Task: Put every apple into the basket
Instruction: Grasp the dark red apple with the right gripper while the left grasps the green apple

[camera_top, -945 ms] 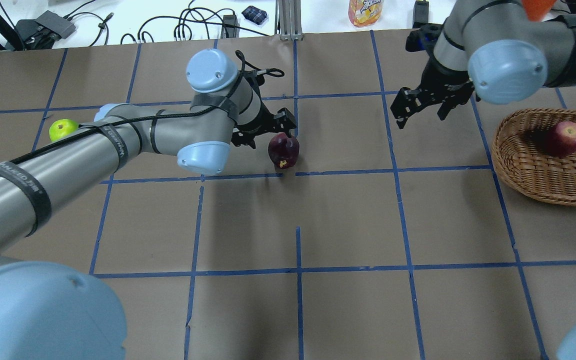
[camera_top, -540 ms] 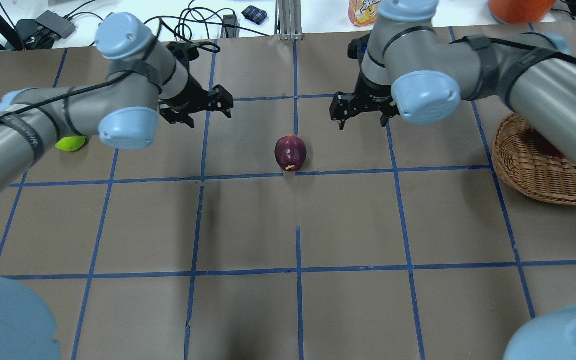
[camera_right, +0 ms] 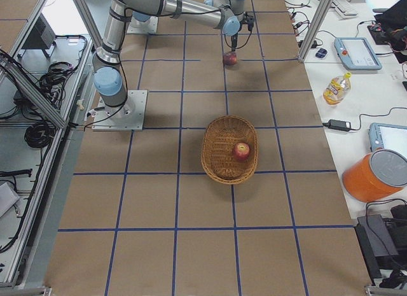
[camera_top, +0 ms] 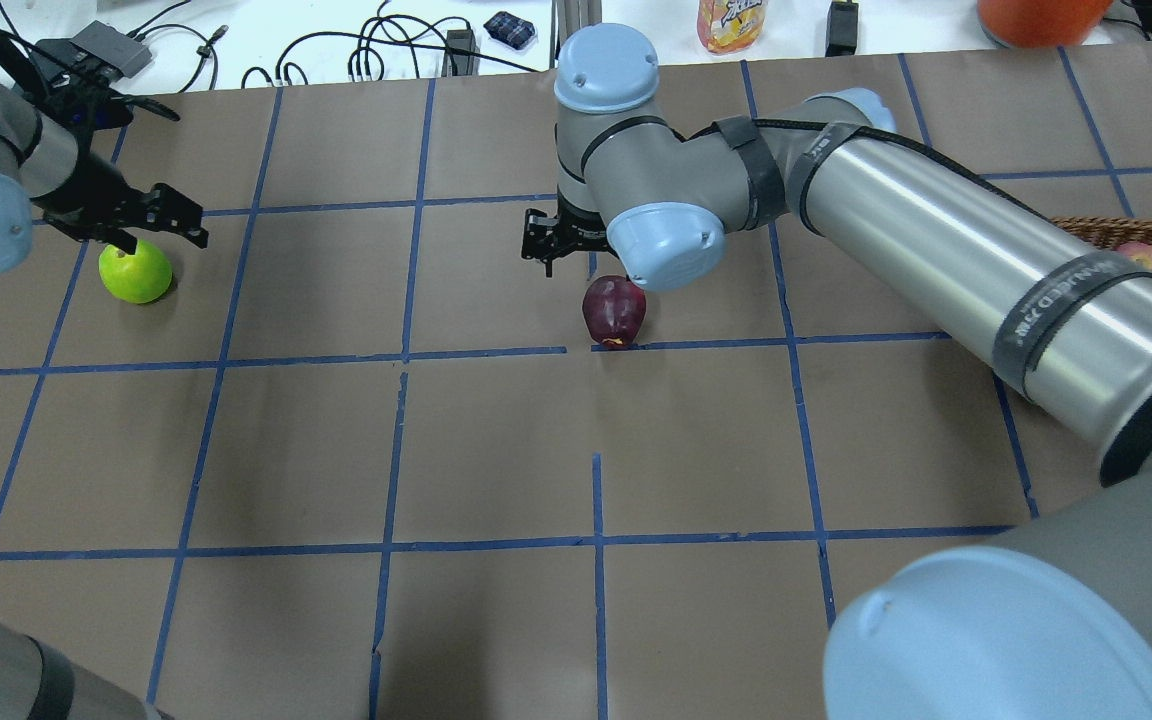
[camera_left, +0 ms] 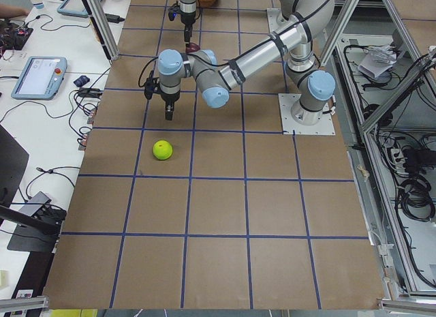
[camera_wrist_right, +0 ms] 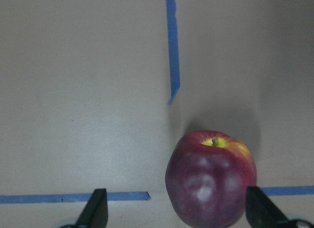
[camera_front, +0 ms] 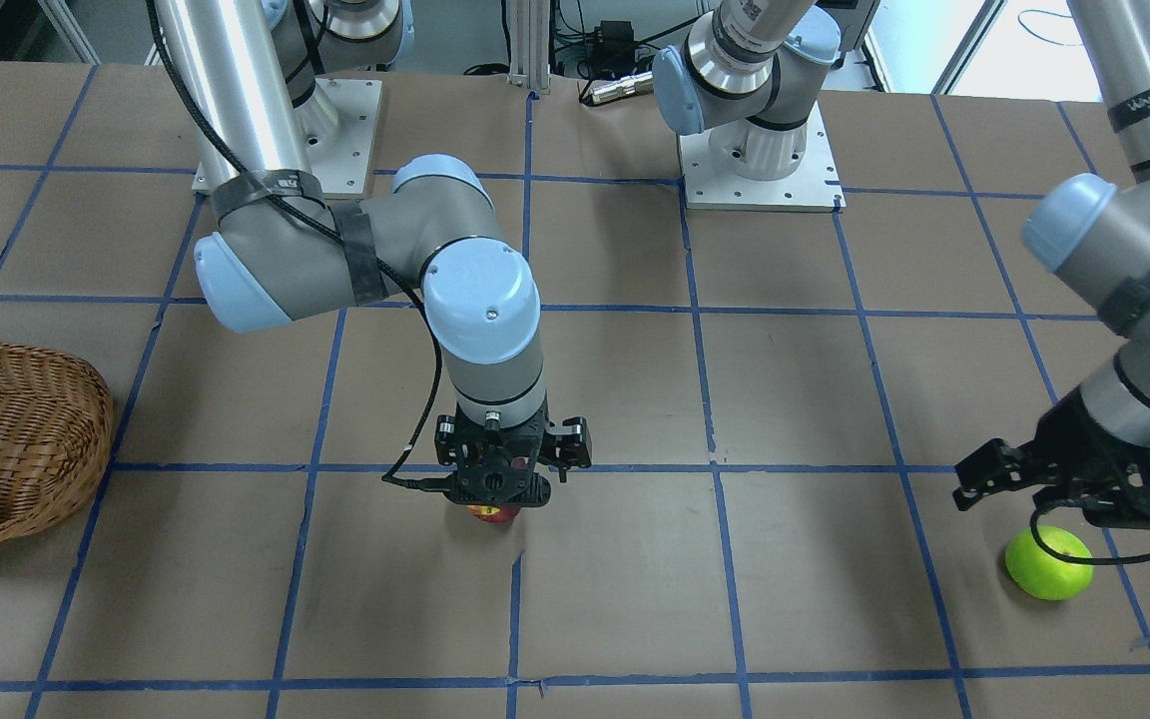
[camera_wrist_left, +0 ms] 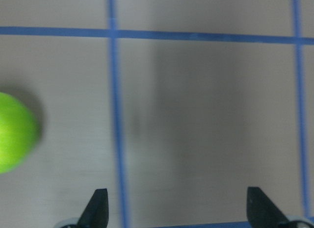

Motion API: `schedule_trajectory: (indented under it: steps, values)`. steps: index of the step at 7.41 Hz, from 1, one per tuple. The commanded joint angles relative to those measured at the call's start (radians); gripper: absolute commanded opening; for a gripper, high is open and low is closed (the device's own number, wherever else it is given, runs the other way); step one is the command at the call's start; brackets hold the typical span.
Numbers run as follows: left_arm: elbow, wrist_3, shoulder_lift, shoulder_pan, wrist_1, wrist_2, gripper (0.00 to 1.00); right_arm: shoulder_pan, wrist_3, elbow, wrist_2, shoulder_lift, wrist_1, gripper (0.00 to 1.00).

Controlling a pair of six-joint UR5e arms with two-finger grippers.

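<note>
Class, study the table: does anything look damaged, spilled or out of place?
Nothing is spilled or broken. The only oddity is the blue tape grid: its lines break off short near the dark apple. That apple and the green apple lie on the table, outside the basket.

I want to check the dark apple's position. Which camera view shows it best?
Right wrist-mounted: the dark apple is large and unobstructed, stem visible. Overhead shows it smaller; front-facing mostly hides it; side views show it tiny; left wrist misses it.
</note>
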Motion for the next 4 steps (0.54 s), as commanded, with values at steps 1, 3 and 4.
schedule_trajectory:
  steps: [1,3,4]
  values:
    - [0.136,0.135,-0.149,0.038,0.004,0.144,1.00,0.012,0.010,-0.010,-0.102,0.023,-0.004,1.00]
    - [0.241,0.138,-0.223,0.037,-0.007,0.141,1.00,0.012,0.080,-0.012,-0.116,0.036,-0.004,1.00]
    - [0.249,0.138,-0.242,0.037,-0.007,0.131,1.00,0.010,0.092,-0.007,-0.112,0.045,-0.003,1.00]
